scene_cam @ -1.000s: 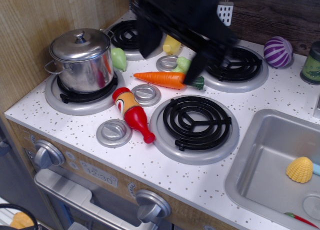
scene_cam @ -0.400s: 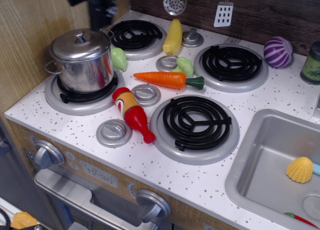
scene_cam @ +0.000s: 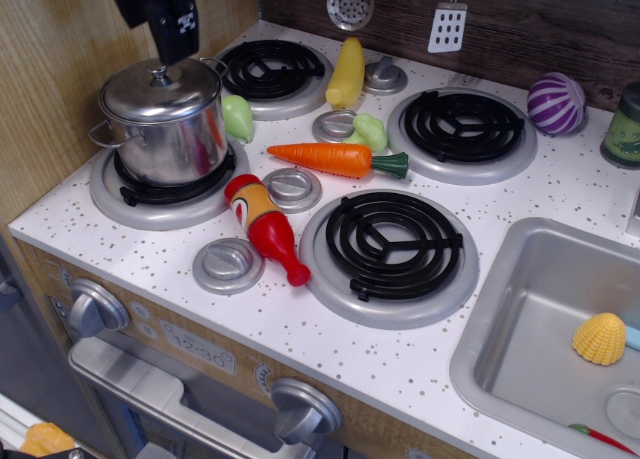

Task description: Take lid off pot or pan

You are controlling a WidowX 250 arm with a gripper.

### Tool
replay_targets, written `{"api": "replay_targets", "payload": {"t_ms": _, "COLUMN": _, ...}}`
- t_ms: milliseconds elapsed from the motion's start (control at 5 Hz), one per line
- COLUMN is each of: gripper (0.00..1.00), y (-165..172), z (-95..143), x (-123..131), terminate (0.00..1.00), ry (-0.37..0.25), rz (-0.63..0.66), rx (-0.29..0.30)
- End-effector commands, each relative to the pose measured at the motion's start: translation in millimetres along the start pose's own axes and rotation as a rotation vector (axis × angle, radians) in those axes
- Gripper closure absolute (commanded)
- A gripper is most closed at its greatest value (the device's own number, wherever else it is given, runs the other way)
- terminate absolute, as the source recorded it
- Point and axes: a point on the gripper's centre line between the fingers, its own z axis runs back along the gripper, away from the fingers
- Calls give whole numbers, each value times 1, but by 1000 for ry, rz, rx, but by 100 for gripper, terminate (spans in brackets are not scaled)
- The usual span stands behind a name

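Note:
The shiny steel pot point(scene_cam: 170, 139) stands on the front left burner point(scene_cam: 160, 191). Its domed steel lid point(scene_cam: 160, 91) sits on it, with the small knob point(scene_cam: 160, 76) at its centre. My black gripper point(scene_cam: 155, 39) hangs at the top left, just above and slightly behind the lid's knob. One finger point(scene_cam: 176, 39) with white marks reaches down almost to the lid, and a second dark finger point(scene_cam: 126, 7) shows to its left with a gap between them. The jaws look open and hold nothing.
A red and yellow toy bottle point(scene_cam: 264, 225), an orange carrot point(scene_cam: 335, 159), a green pear point(scene_cam: 238, 116), a yellow corn point(scene_cam: 347, 71) and grey plastic discs point(scene_cam: 228, 264) lie between the burners. A wooden wall point(scene_cam: 60, 49) rises at the left. A sink point(scene_cam: 560, 329) is at the right.
The arm swept from the middle back of the stove to the top left. The gripper has come down to just above the lid's knob. The pot and lid have not moved.

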Motion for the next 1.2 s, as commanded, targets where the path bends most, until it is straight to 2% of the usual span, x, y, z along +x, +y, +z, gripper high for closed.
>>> {"api": "replay_targets", "payload": {"t_ms": 0, "gripper": 0, "y": 16, "z": -4, "x": 1, "terminate": 0, "ry": -27, "rz": -36, "rx": 9}}
{"api": "replay_targets", "payload": {"t_ms": 400, "gripper": 0, "y": 21, "z": -20, "x": -6, "terminate": 0, "ry": -35, "rz": -61, "rx": -46}}
{"api": "replay_targets", "payload": {"t_ms": 600, "gripper": 100, "y": 22, "z": -20, "x": -4, "terminate": 0, "ry": -23, "rz": -54, "rx": -72}}
{"api": "replay_targets", "payload": {"t_ms": 800, "gripper": 100, "y": 24, "z": -24, "x": 0, "terminate": 0, "ry": -29, "rz": -54, "rx": -90}}
{"api": "replay_targets", "payload": {"t_ms": 1000, "gripper": 100, "y": 20, "z": -19, "x": 4, "terminate": 0, "ry": -33, "rz": -42, "rx": -65}}
